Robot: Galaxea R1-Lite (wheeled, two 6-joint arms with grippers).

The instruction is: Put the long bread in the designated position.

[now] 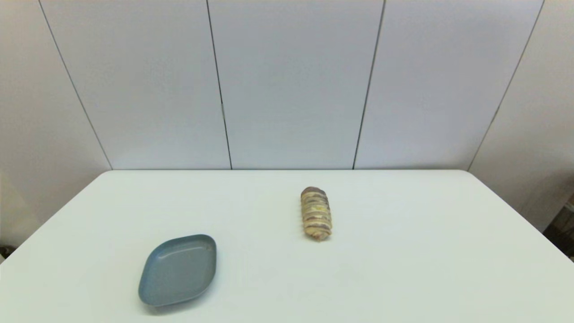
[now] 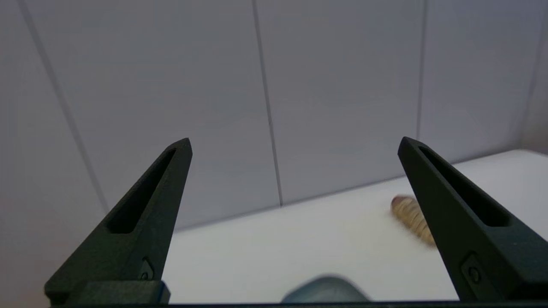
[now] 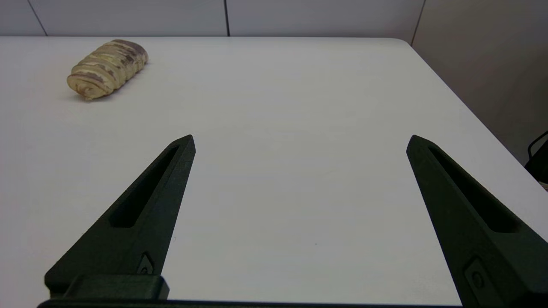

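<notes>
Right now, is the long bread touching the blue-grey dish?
Apart. The head view shows the long bread lying on bare white table, with a wide strip of tabletop between it and the blue-grey dish nearer the robot's left.

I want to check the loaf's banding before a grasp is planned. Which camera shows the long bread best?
The right wrist view: the long bread lies whole and sharp, its bands clear. The head view shows it whole too, from above and smaller. In the left wrist view it is blurred and partly hidden behind a finger of the left pincer.
</notes>
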